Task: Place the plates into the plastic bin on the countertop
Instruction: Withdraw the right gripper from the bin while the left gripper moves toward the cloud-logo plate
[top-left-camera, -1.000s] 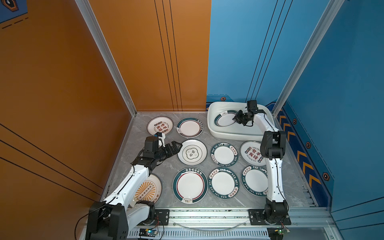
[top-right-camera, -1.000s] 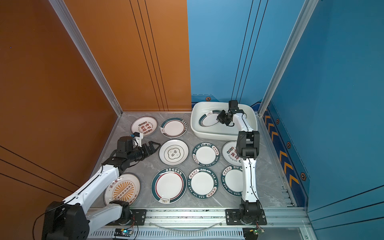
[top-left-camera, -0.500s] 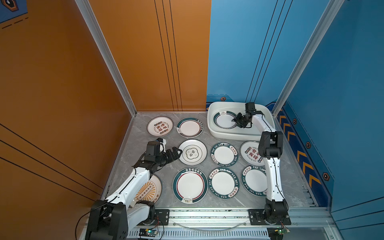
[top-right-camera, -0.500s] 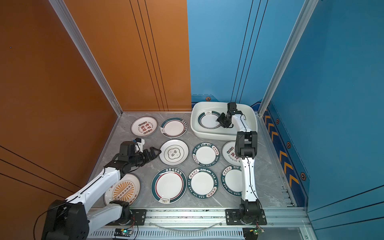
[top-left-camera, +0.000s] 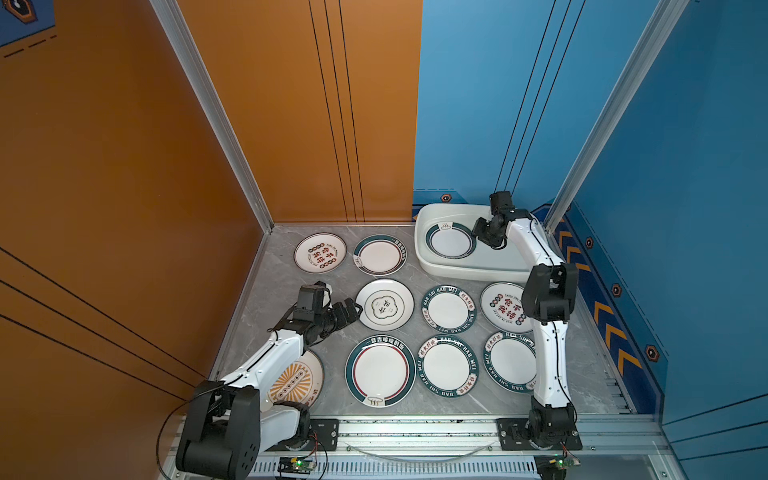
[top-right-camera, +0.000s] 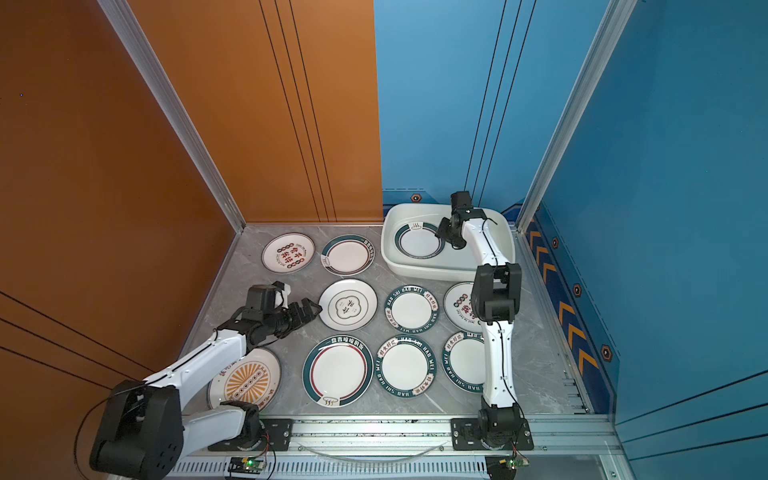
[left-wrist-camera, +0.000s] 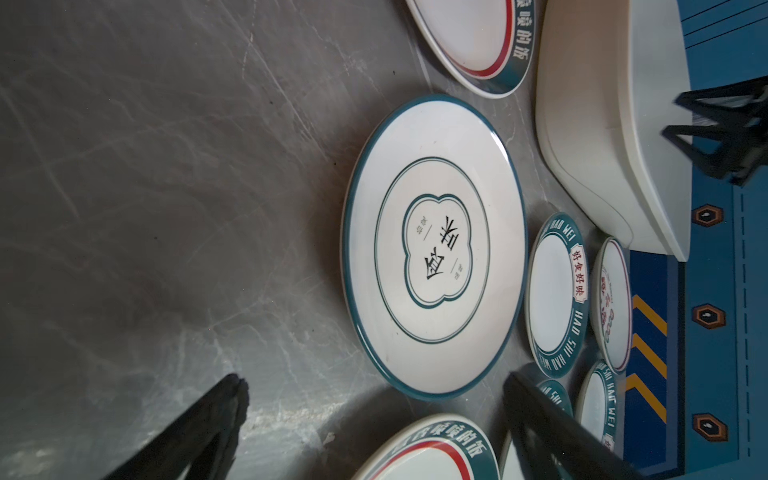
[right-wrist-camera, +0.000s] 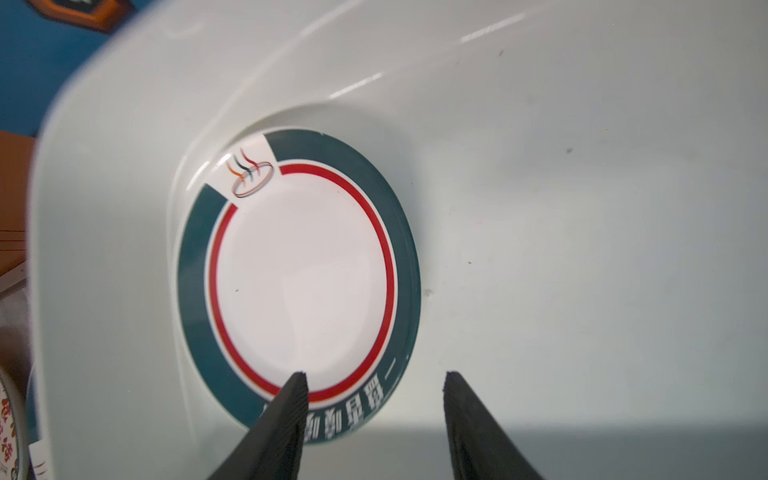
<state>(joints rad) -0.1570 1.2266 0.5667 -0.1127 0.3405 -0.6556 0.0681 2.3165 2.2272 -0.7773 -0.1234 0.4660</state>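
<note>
The white plastic bin (top-left-camera: 469, 268) (top-right-camera: 436, 270) stands at the back right of the grey countertop (top-left-camera: 291, 291). One green-rimmed plate with a red ring (top-left-camera: 451, 241) (top-right-camera: 419, 240) (right-wrist-camera: 299, 274) lies flat inside it. My right gripper (top-left-camera: 478, 232) (right-wrist-camera: 374, 378) hovers open over that plate's edge and holds nothing. My left gripper (top-left-camera: 353, 309) (top-right-camera: 313, 309) (left-wrist-camera: 374, 380) is wide open, low beside the flower-outline plate (top-left-camera: 384, 304) (left-wrist-camera: 432, 245), apart from its rim. Several more plates lie on the countertop.
A sunburst plate (top-left-camera: 295, 380) lies partly under the left arm. A large green-rimmed plate (top-left-camera: 380, 371) sits in front of the left gripper. The right arm (top-left-camera: 548, 332) reaches over the right-hand plates. Orange and blue walls enclose the sides, and a metal rail (top-left-camera: 415, 428) runs along the front.
The right gripper opened and let go of the plate, which dropped from a tilt to lie flat in the bin. The left gripper moved down towards the flower-outline plate.
</note>
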